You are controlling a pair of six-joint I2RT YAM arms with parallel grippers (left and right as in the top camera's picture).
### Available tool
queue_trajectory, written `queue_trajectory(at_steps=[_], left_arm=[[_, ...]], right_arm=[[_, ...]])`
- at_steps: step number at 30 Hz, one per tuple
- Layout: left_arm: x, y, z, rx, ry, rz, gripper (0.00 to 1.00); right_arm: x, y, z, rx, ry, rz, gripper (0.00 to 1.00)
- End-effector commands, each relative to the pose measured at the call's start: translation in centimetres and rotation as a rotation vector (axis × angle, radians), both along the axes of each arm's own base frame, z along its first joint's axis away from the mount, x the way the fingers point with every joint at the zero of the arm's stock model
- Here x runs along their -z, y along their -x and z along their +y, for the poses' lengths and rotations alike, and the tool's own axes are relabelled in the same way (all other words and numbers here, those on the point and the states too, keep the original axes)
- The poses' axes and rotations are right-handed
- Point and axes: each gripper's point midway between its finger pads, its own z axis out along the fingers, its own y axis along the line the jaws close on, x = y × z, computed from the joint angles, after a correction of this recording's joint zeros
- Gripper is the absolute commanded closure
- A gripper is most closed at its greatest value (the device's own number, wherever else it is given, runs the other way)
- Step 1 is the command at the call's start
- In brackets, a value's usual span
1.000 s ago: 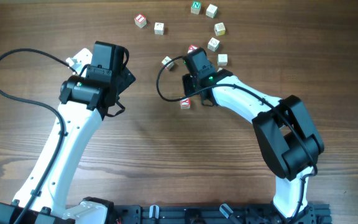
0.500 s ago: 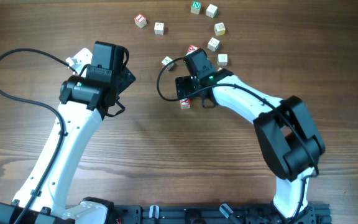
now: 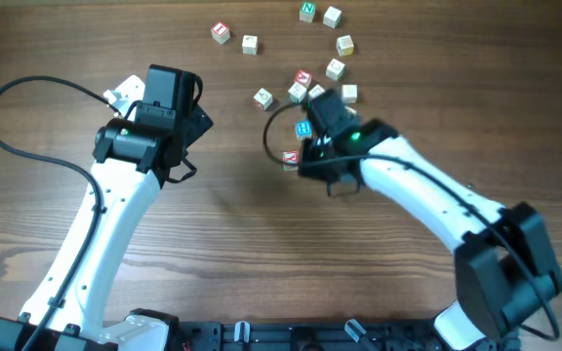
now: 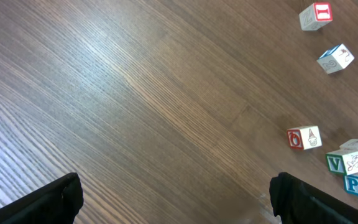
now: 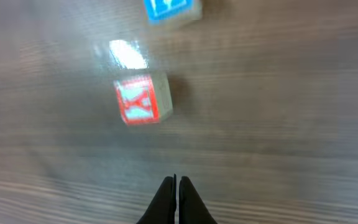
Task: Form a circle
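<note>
Cubes [image 3: 344,45] lie in a loose arc, no ring yet; red-letter cube [image 5: 143,99] strays below it; judged best: open the jaws, centre over that cube, square to its faces, then descend; right arm [image 3: 427,190] reaches left across the table; right gripper [image 5: 176,186] pinched shut, empty, just short of the cube; left gripper [image 4: 176,183] gaping, holding nothing.

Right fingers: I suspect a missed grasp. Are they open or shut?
Shut, holding nothing: the right fingers meet tip to tip, and the red-lettered cube lies ahead of them, untouched.
</note>
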Motion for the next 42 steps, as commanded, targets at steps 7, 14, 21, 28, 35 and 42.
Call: queue_trajectory(at_steps=[7, 14, 21, 28, 35, 42], left_arm=[[0.0, -0.2, 0.5, -0.022, -0.014, -0.005, 0.00], [0.0, -0.2, 0.5, -0.022, -0.014, -0.005, 0.00], [0.0, -0.2, 0.5, -0.022, -0.014, -0.005, 0.00], [0.0, -0.2, 0.4, -0.022, -0.014, -0.004, 0.00], [0.0, -0.2, 0.4, -0.022, -0.014, -0.005, 0.00], [0.0, -0.2, 0.4, -0.022, -0.014, -0.004, 0.00]], right_arm=[[6.1, 3.1, 1.8, 0.099, -0.011, -0.046, 0.95], [5.5, 1.2, 1.8, 0.124, -0.009, -0.142, 0.95], [5.2, -0.4, 2.3, 0.081, -0.008, -0.229, 0.95], [7.0, -1.4, 3.3, 0.072, -0.030, -0.249, 0.93], [7.0, -2.9, 3.7, 0.057, -0.037, -0.316, 0.92], [6.9, -3.9, 4.8, 0.021, -0.069, -0.370, 0.92]])
